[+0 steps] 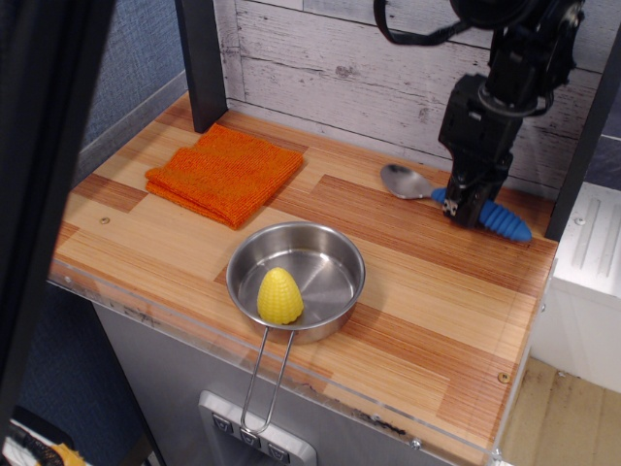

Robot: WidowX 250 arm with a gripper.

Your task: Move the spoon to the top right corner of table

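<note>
The spoon (408, 182) has a shiny silver bowl and a bright-blue ribbed handle whose end (506, 222) pokes out to the right. It is at the far right part of the wooden table (427, 282), near the back wall. My black gripper (464, 212) comes down from above and is shut on the spoon's handle near its middle. Whether the spoon touches the wood cannot be told.
A folded orange cloth (225, 172) lies at the back left. A steel pan (296, 279) with a wire handle sits at the front centre and holds a yellow corn piece (279, 296). Dark posts stand at the back left (202, 63) and far right (587, 126).
</note>
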